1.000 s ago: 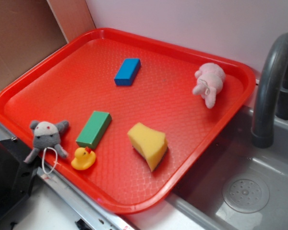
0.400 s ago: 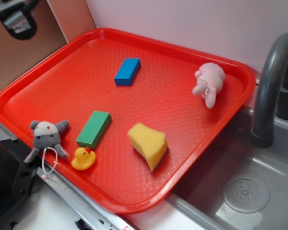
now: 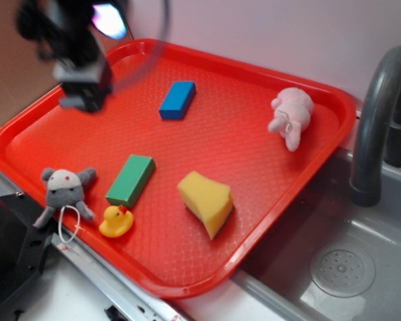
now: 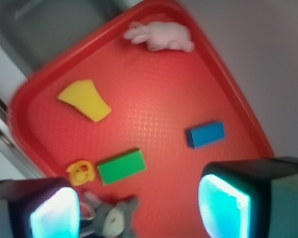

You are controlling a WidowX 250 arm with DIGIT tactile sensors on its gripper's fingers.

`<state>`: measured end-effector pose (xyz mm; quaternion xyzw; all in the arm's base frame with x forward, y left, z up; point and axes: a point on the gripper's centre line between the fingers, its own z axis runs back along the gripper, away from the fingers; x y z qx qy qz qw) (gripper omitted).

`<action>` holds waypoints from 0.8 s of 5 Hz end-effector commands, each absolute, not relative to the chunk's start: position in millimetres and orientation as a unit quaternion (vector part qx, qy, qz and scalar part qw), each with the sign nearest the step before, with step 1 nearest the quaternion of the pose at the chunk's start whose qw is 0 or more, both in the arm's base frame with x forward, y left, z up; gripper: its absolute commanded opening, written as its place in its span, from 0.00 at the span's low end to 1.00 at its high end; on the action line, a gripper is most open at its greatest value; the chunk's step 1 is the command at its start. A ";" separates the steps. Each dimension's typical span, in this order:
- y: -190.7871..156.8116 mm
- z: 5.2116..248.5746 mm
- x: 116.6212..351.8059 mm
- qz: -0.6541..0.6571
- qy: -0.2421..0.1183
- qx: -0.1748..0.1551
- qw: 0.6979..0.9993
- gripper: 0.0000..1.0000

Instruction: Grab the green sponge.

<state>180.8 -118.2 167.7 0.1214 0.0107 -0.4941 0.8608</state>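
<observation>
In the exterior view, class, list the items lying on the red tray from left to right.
Grey plush mouse → yellow rubber duck → green rectangular sponge → blue rectangular block → yellow foam sponge → pink plush toy.

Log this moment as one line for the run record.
phase: approach | gripper: open, empty, above tray's far-left area | green sponge: untouched, flat on tray beside yellow duck | contact: none

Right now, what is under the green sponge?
The green sponge lies flat on the red tray. The patch beneath it is covered; the yellow duck only sits beside it.
</observation>
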 end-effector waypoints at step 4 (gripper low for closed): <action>-156.3 46.4 177.6 -0.657 0.098 0.106 0.740 1.00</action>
